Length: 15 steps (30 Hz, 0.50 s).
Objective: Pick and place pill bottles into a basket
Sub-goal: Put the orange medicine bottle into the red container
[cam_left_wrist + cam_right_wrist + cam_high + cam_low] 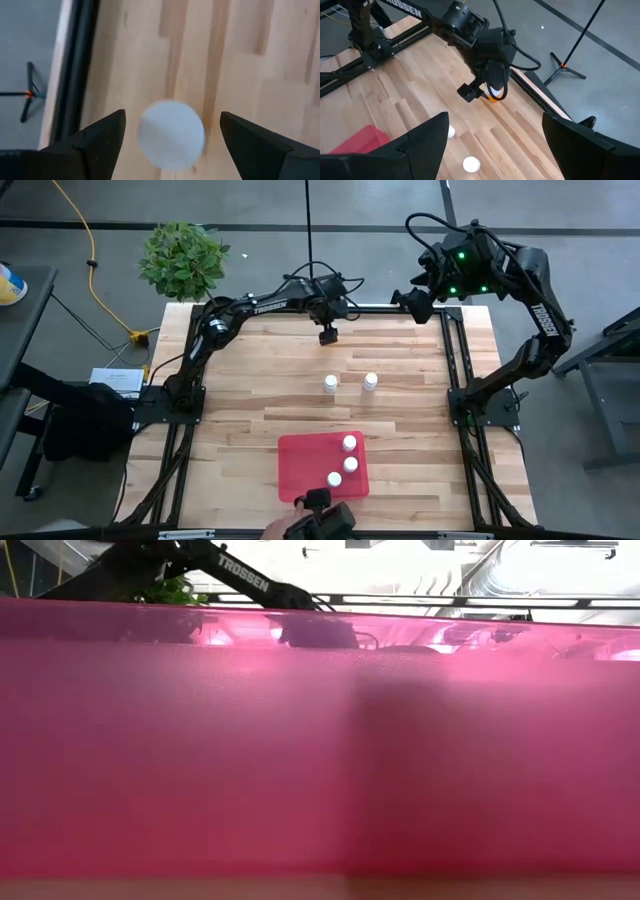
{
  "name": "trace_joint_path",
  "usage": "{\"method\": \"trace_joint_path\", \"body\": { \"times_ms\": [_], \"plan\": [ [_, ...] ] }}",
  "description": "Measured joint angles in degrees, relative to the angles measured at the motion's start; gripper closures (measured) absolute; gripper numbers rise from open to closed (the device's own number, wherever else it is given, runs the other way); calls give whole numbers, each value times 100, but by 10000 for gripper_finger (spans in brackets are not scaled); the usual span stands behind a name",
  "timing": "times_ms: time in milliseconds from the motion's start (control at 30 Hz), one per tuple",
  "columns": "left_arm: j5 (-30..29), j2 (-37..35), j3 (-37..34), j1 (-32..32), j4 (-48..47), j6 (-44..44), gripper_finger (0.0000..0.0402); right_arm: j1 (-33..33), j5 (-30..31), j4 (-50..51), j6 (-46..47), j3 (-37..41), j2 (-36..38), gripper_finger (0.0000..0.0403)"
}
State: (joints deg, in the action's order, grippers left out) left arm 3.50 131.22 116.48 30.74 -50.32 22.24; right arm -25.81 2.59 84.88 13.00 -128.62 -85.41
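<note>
Smooth, flat red plastic basket (300, 465) lay at lower centre, holding three upright white cylindrical pill bottles (349, 444). Two more (330, 383) stood mid-table on pale wood planks. At top centre, the left gripper (170, 137) straddled a round white cap (171, 134), fingers spread. The right gripper (492, 140) hovered at upper right, released.

- The basket (320, 760) wall filled our low view, hiding the table behind.
- Under the left gripper (487, 90), the orange bottle (493, 99) was mostly hidden.
- The cap (171, 134) looked blurred.

Red basket (320, 760) wall fills nearly all the low view; dark arm (240, 580) marked TROSSEN shows above its rim.
</note>
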Motion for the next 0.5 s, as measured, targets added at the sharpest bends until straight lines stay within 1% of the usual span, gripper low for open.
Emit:
{"method": "trace_joint_path", "body": {
  "times_ms": [200,500],
  "plan": [
    [-155,129,5,0,64,-2,43,0,-14,5,51,0,0,91],
    [-146,258,-1,0,104,-22,43,-2,-20,19,113,0,0,91]
  ]
}}
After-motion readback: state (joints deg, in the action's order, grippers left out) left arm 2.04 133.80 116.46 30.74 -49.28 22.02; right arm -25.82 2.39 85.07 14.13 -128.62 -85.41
